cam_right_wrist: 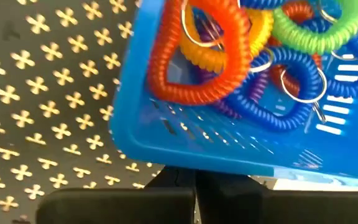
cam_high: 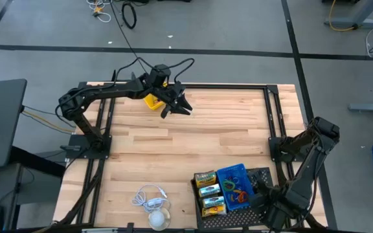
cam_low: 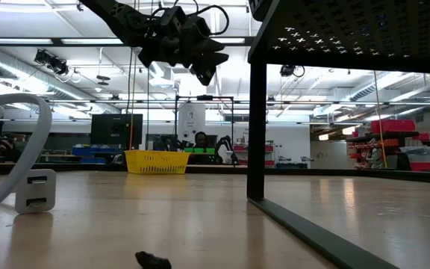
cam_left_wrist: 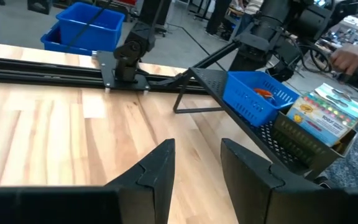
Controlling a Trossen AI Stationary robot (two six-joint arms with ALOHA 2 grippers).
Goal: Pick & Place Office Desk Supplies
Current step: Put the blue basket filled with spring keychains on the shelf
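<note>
The black perforated tray [cam_high: 261, 175] stands on legs at the near right. On it sit a blue basket [cam_high: 233, 184] of coiled loops [cam_right_wrist: 197, 56] in orange, yellow, blue, green and purple, and crayon boxes [cam_high: 209, 191]. My right gripper [cam_right_wrist: 194, 180] is shut just over the tray, at the basket's outer wall [cam_right_wrist: 197, 146]. My left gripper [cam_high: 177, 105] hangs high over the far middle of the table, beside a yellow basket [cam_high: 151, 101]. It is open with nothing between its fingers [cam_left_wrist: 160, 168]. My right gripper comes steeply from above, its shut fingertips right at the lower edge of the blue basket's side wall [cam_right_wrist: 191, 163]. I cannot tell whether they touch it. The basket rests on the tray.
A white cable with a charger block [cam_high: 149, 197] and a round white thing [cam_high: 158, 220] lie near the front edge, left of the tray. A small dark piece [cam_low: 153, 260] lies on the near wood. Bare wood spans the table's middle [cam_high: 193, 133]. Black rails [cam_high: 99, 139] frame the table.
</note>
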